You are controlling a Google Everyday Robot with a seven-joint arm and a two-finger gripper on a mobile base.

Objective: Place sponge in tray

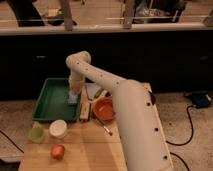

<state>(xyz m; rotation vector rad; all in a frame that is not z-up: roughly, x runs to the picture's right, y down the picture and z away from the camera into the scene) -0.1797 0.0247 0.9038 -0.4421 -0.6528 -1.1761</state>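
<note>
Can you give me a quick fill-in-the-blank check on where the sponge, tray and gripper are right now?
1. The gripper is over the right side of the ____ tray.
2. The light-blue sponge is at the gripper, inside the ____.
3. The round bowl to the right of the tray is ____ in colour.
4. The white cup stands ____ the tray, on the wooden table.

Missing words: green; tray; orange; outside

I see my gripper (73,97) over the green tray (47,106) with the light-blue sponge (73,99), an orange bowl (104,108) and white cup (58,128) nearby.
</note>
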